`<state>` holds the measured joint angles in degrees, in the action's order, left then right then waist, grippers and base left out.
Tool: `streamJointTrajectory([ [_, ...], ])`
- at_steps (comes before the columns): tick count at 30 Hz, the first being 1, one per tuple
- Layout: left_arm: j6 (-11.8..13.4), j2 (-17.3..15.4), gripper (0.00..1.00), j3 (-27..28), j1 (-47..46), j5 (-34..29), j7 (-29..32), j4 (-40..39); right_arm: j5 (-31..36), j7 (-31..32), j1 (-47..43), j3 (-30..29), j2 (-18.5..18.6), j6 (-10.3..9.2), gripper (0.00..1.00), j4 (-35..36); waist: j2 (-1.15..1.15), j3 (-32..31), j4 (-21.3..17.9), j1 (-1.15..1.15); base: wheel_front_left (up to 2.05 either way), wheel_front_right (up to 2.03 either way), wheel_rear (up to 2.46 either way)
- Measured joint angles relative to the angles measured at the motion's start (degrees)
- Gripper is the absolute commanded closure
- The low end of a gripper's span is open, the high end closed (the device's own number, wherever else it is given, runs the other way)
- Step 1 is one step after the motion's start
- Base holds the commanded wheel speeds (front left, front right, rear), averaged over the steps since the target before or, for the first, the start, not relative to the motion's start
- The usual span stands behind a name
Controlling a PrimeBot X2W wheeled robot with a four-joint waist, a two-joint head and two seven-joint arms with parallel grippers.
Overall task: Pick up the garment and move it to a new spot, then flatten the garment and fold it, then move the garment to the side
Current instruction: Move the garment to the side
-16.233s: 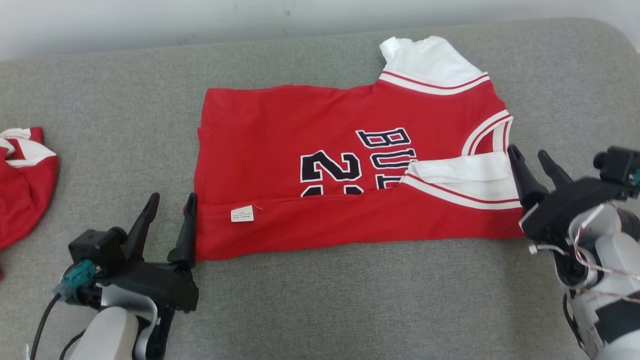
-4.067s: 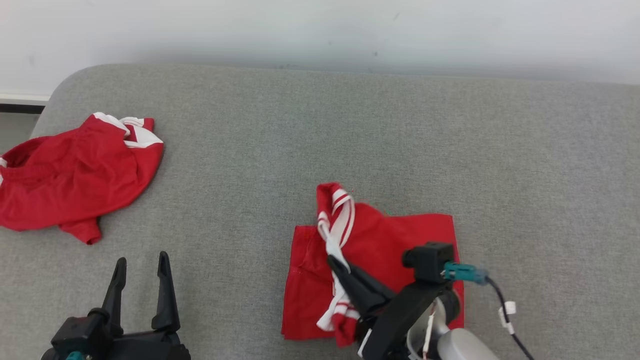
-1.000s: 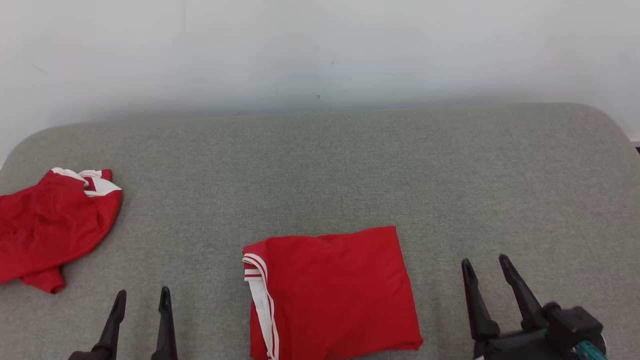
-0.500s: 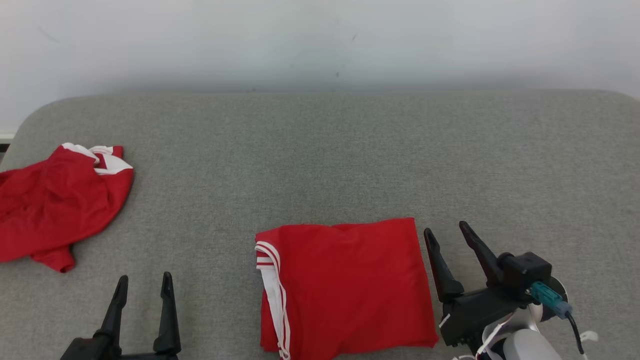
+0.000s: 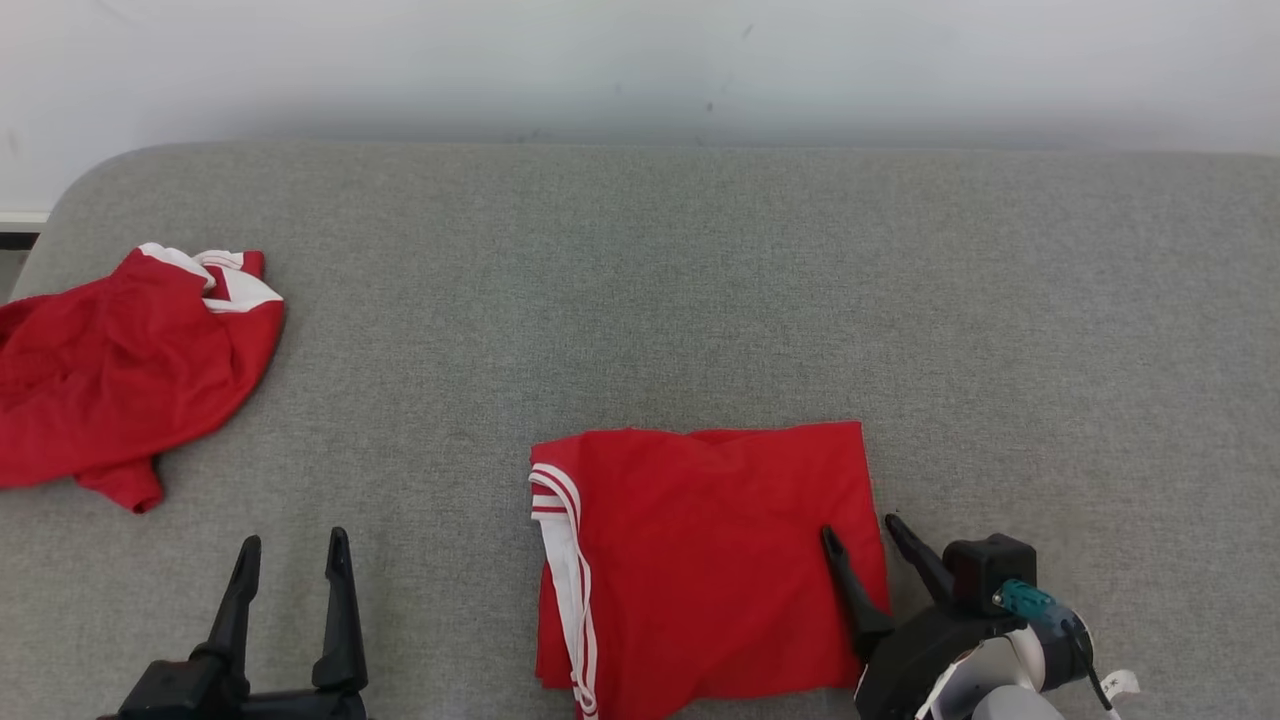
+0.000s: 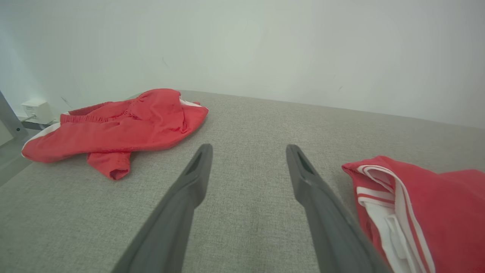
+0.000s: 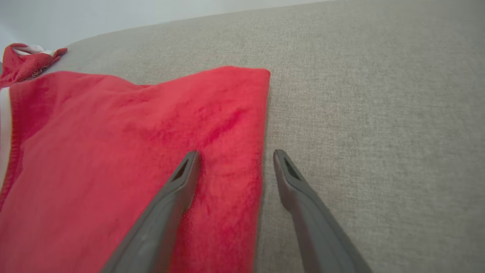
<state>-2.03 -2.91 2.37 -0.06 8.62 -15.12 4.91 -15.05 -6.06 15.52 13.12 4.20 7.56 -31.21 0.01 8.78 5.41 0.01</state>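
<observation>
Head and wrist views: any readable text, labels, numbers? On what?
None readable.
Folded jersey: plain red with white stripes, no lettering showing.
Red pile: no lettering showing.
Cable tag: too small to tell if anything is printed on it.

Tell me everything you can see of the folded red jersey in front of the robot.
The folded jersey is a roughly rectangular red bundle of soft, knit-looking cloth, lying flat and slightly wrinkled on the gray padded surface. White trim with red stripes runs down its left edge, where stacked layers show. Its top face is plain red. The open right gripper straddles its right edge, one finger over cloth, one over bare surface; contact is unclear.
</observation>
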Motion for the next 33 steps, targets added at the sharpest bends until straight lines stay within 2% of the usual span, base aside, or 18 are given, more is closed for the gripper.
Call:
streamJointTrajectory([
  [4,0.09,0.0,0.0,-0.2,-0.6,0.0,0.0,0.21,-0.08,-0.22,0.63,0.66,-0.36,0.0,0.0,-3.38,0.0,0.49,-0.17,0.0,0.0,0.0,0.0],
  [5,0.15,0.0,0.0,-0.25,-0.69,0.0,0.0,0.23,-0.33,-0.2,0.83,1.08,-0.43,-0.01,0.52,-4.0,0.0,0.56,-0.24,0.0,0.0,0.0,0.0],
  [6,0.18,0.01,0.0,-0.34,-0.75,0.0,0.0,0.29,-0.88,-0.21,1.04,1.62,-0.54,-0.01,0.68,-4.57,0.0,0.63,-0.27,0.0,0.0,0.0,0.0],
  [7,0.21,0.0,0.0,-0.4,-0.79,0.0,0.0,0.31,-1.46,-0.18,1.29,2.12,-0.63,-0.01,1.0,-5.08,0.0,0.69,-0.32,0.0,0.0,0.0,0.0],
  [13,0.31,0.0,0.0,-0.8,-1.37,0.25,0.0,0.76,-3.27,-0.77,4.44,4.31,-0.97,-0.01,1.0,-8.06,-0.01,1.3,-0.56,0.0,0.0,0.0,0.0],
  [18,0.48,0.0,0.0,-1.12,-2.06,0.66,0.0,0.42,-4.1,-0.48,10.77,5.63,0.97,0.0,1.0,-9.15,0.0,2.42,-0.92,0.0,0.0,0.0,0.0],
  [25,0.47,0.01,0.0,-2.87,-5.17,1.15,0.0,-1.69,-5.57,1.23,20.32,4.8,8.16,0.0,1.0,-9.37,0.0,6.4,-1.49,0.0,0.0,0.0,0.0],
  [33,-0.33,0.03,0.0,-3.13,-10.57,-0.49,0.0,-5.0,-6.15,3.76,28.77,3.13,20.26,0.0,1.0,-6.26,0.0,14.15,-2.73,0.01,0.0,0.0,0.0],
])
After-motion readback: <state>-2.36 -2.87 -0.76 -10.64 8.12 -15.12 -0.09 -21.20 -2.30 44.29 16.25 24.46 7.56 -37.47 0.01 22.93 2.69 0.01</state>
